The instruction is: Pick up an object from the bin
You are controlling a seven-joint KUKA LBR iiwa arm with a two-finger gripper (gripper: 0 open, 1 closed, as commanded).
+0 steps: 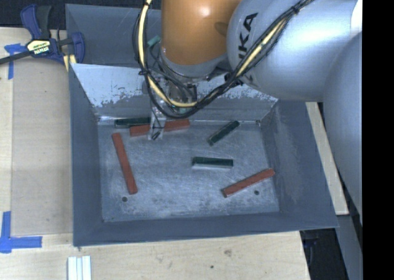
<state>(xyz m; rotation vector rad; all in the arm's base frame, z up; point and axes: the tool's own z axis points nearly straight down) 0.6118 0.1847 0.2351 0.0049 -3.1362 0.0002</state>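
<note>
My gripper hangs below the orange dome at the back left of the bin floor. It is right down on the middle of a red-brown stick that lies flat along the foot of the back wall. A dark green stick lies just left of the gripper, close behind the red-brown one's left end. The gripper's body hides the middle of the red-brown stick.
A long red-brown stick lies on the left of the floor. A dark green stick lies slanted at the back right and a dark green bar in the middle. Another red-brown stick lies front right. The arm covers the bin's back right.
</note>
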